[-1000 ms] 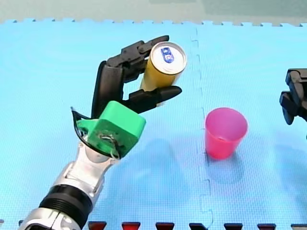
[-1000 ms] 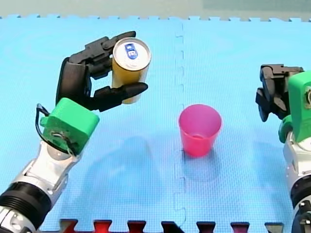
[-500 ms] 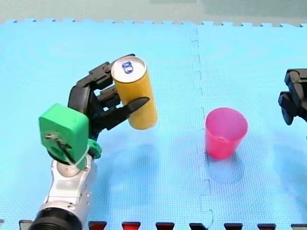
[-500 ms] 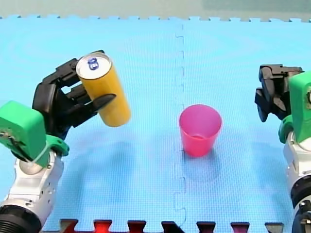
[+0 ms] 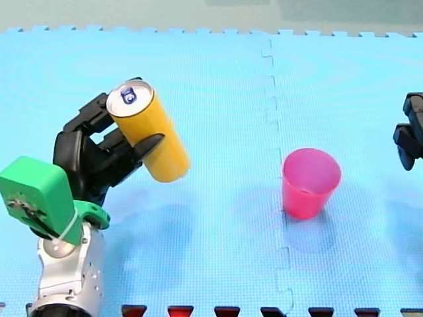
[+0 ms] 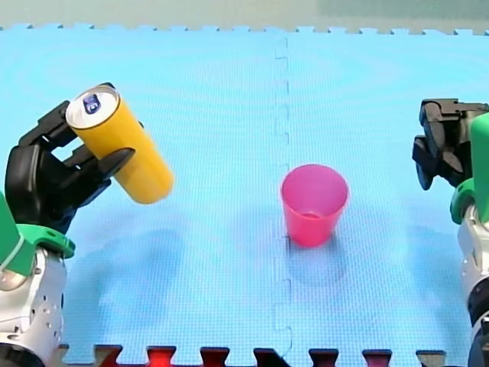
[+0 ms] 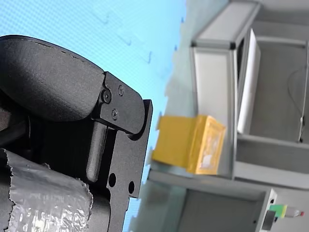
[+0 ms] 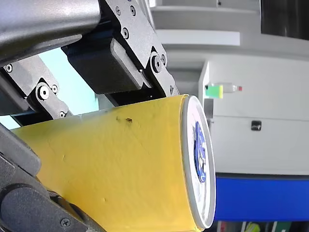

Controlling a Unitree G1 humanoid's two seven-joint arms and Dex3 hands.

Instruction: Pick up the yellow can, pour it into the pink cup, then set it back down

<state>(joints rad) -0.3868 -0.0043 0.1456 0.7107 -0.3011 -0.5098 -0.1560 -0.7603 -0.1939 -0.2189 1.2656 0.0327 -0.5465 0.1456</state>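
Your L hand is clamped round the yellow can, holding it off the blue foam mat over on the left side. Can's tilted: silver top up & to the left, base lower, pointing toward the pink cup. Cup stands upright on the mat, just right of the centre seam, well apart from the can. Your R hand is at the far right edge w/ nothing in it.
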